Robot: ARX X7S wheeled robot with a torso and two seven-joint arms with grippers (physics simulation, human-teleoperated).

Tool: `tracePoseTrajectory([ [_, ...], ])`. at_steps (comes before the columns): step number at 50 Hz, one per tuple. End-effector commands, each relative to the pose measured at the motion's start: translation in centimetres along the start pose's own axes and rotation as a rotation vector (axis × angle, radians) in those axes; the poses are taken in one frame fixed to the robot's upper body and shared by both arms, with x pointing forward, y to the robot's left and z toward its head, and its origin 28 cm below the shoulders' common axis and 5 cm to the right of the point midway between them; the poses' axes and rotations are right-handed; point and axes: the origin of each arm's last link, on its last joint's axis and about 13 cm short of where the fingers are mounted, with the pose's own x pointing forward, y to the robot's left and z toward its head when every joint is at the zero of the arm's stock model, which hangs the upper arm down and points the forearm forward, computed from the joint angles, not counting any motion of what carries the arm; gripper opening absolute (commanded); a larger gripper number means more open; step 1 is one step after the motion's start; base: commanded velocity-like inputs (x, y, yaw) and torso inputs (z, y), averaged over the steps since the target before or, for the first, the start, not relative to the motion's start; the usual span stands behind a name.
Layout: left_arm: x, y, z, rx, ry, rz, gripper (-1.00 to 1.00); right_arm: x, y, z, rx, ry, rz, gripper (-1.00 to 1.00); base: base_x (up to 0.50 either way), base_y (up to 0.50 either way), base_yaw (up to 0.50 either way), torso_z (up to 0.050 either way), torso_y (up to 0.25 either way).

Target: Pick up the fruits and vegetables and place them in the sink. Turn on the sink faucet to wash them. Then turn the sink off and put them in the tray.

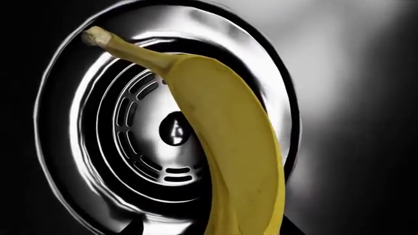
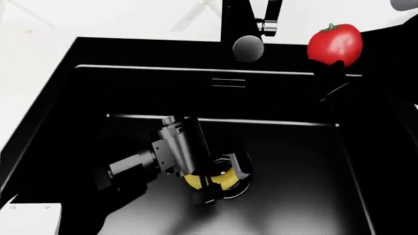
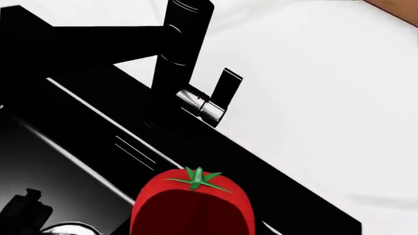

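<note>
The banana [image 1: 228,147] hangs from the left gripper [image 2: 216,183], low in the sink [image 2: 294,171] right over the round ridged drain [image 1: 137,132]; the jaws close on its middle, and its stem end points away from the wrist. It looks light and firm but bruisable, and its curve invites rolling, so a mid-body hold with gentle pressure seems best. The tomato [image 2: 335,44] sits in the right gripper [image 2: 334,62], jaws shut on its lower sides, raised above the sink's back right rim near the faucet [image 2: 248,29]. Glossy, round and soft, it would probably slip or split under a hard squeeze. The basin is a matte black, deep and roomy; the table [image 3: 326,98] around it is white.
</note>
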Motion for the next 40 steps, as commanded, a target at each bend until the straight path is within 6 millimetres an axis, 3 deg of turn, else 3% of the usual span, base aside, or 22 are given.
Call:
tracePoseTrajectory([
  [1,2.2,-1.1,-0.4,0.019,0.0,-0.008,1.0,-0.2,-0.2,0.2,-0.01,-0.021,-0.02,-1.0,0.0,0.0,0.0,0.0,0.0],
  [15,2.4,-1.3,-0.2,0.018,-0.027,-0.027,1.0,0.0,-0.2,0.0,-0.005,-0.023,-0.02,-1.0,0.0,0.0,0.0,0.0,-0.028],
  [16,2.3,-1.3,-0.2,0.016,-0.034,-0.026,-1.0,-0.1,-0.2,0.0,-0.005,-0.023,-0.02,-1.0,0.01,0.0,0.0,0.0,0.0],
  [25,1.6,-1.2,0.3,0.026,-0.052,0.021,-1.0,-0.3,-0.3,0.1,-0.009,-0.021,-0.026,-1.0,0.0,0.0,0.0,0.0,0.006],
  [32,0.4,-1.1,0.7,0.031,-0.071,0.047,-1.0,-0.4,-0.3,0.2,-0.013,-0.019,-0.025,-1.0,0.0,0.0,0.0,-0.003,0.25],
  [40,-2.3,-0.9,-0.2,0.0,-0.109,0.106,-1.0,-0.3,-0.3,0.6,-0.025,-0.009,-0.017,-1.0,0.0,0.0,0.0,-0.004,0.25],
])
